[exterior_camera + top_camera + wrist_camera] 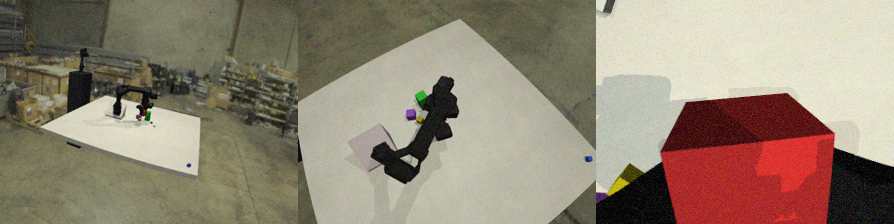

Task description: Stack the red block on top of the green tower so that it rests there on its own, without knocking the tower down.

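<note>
One gripper [144, 112] clamps the red block [748, 170]; no legible writing.

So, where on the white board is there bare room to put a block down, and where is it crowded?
Bare stretches: between the arm and the blue cube at the far edge, and the wide corner beyond the green tower. Crowded: beside the tower, where the purple cube, yellow cube and the hand holding the red block sit close together.
</note>
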`<state>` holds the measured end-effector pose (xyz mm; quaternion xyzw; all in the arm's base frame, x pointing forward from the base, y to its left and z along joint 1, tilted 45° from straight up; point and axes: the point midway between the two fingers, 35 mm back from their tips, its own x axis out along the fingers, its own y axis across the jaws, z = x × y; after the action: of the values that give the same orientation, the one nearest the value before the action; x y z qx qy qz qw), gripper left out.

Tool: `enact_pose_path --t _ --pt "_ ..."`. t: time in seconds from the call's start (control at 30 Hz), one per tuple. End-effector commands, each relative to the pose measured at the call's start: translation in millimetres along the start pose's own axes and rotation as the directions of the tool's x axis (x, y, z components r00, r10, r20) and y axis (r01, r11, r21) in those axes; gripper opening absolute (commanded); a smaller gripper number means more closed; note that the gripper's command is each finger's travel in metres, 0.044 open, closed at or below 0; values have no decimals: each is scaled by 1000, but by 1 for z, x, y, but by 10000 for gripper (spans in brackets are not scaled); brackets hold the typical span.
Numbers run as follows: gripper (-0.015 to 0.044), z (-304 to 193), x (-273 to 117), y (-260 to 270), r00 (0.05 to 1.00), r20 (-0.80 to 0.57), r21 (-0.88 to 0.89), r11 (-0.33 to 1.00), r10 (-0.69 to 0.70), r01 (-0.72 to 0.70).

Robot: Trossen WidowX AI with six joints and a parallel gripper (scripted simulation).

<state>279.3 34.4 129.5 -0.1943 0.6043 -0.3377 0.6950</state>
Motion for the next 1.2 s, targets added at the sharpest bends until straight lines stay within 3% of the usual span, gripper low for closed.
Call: enact_pose_path --t 0.0,1.17 --pt "0 1 -3 4 1000 -1 6 1000 5 -5" --pt "0 -48 -5 200 1000 -1 8 1000 14 -14"
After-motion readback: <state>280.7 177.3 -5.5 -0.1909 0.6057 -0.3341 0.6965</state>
